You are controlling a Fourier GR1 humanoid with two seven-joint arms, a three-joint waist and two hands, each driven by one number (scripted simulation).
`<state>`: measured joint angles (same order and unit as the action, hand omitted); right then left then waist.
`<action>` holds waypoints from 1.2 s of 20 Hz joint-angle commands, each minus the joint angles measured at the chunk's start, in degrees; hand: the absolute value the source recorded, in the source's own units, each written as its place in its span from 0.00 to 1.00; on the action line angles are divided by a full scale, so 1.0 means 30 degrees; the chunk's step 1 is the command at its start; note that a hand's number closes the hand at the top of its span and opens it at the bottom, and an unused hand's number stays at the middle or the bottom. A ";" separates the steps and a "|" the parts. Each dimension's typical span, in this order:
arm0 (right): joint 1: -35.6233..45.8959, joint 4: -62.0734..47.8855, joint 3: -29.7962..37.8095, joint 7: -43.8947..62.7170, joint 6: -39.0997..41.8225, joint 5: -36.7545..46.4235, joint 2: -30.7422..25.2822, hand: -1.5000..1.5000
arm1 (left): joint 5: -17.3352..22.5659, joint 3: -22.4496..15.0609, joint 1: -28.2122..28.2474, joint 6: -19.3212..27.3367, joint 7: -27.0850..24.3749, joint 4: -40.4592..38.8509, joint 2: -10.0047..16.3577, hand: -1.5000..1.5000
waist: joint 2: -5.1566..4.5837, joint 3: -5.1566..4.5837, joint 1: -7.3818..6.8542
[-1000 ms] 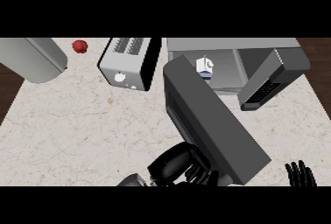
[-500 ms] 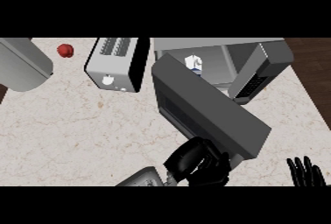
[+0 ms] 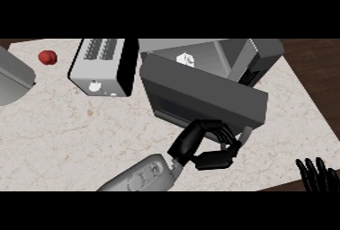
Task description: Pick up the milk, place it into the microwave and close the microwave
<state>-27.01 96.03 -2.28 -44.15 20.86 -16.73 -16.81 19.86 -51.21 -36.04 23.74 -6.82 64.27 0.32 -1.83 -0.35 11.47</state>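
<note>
Bench (image 3: 66, 130): pale marbled top that carries all the items.
Microwave (image 3: 264, 51): grey body at 1 o'clock of the view, cavity open towards 7 o'clock.
Microwave door (image 3: 206, 92): dark grey panel, partly open, standing at an angle across the cavity's front.
Milk (image 3: 185, 59): white carton inside the microwave cavity at 12 o'clock, showing above the door's upper edge and apart from both hands.
Milk marking: one small dark mark on the white face, too small to read.
Left hand (image 3: 211, 158): at 5 o'clock of centre, fingers (image 3: 199, 132) curled and clasping nothing, their backs against the door's lower edge.
Right hand (image 3: 316, 174): at 4 o'clock by the view's lower right corner, resting released with fingers straight and up, off the bench edge.
Toaster (image 3: 100, 67): silver and black, at 11 o'clock, just beside the microwave door. No legible writing on its face.
Red round object (image 3: 46, 57): at 10 o'clock, near the toaster.
Grey rounded object (image 3: 13, 81): at 9 o'clock, cut by the view's left edge.
</note>
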 commanded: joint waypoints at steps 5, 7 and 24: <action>-0.0505 0.1644 -0.0638 0.0566 0.1378 -0.1049 -0.0803 0.00 | 0.2514 0.1526 -0.2359 0.2292 -0.1553 -0.2047 -0.0105 1.00 | -0.0340 0.0016 0.1166; -0.0194 0.2338 -0.0587 0.1068 0.1400 -0.1409 -0.1139 0.00 | 0.3334 0.1746 -0.2951 0.2217 -0.1682 -0.2275 -0.0106 1.00 | -0.0429 -0.0013 0.1323; -0.0656 0.4671 -0.0658 0.2360 0.1978 -0.2972 -0.2447 0.00 | 0.6946 0.3714 -0.6346 0.1644 -0.4229 -0.6447 -0.0108 1.00 | -0.0978 0.0052 0.2991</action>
<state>-28.96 108.82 -4.65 -36.94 25.37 -24.77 -23.11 38.86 -41.43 -51.96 29.37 -18.45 48.10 0.04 -4.45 -0.24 19.58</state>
